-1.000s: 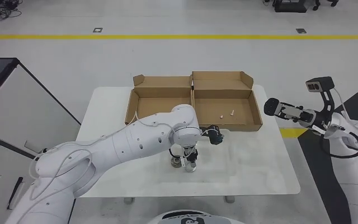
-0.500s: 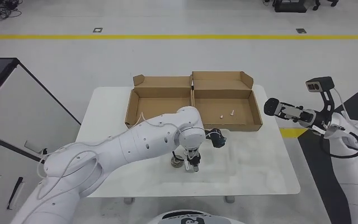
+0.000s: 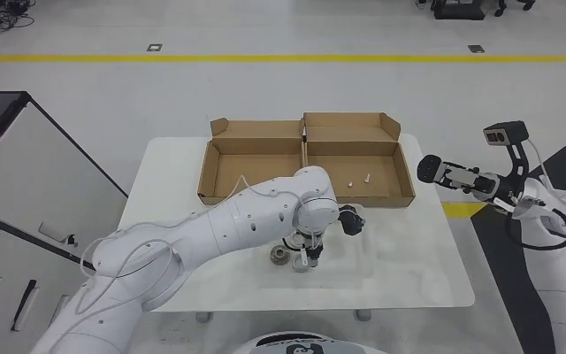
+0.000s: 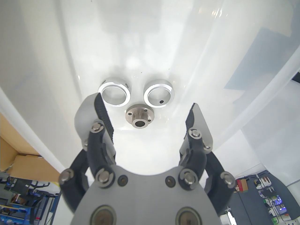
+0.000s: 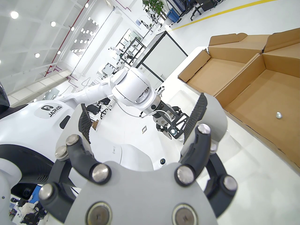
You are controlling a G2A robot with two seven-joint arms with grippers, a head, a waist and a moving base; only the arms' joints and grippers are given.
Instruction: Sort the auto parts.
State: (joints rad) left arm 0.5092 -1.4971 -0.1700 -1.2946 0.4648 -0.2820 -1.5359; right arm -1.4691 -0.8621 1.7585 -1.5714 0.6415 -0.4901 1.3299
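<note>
Hovering over surface, left pincer spread above flanged hub; aluminium ring and second ring just beside hub. Right pincer spread, well apart, near cardboard box.

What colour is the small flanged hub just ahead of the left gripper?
The small flanged metal hub is dull steel-grey; left wrist view shows it best.

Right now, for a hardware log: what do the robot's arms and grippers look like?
Left arm: glossy white rounded shell, thin white cable. The left gripper and right gripper match: grey plate, silver bolts, black linkages, black ribbed pads.
</note>
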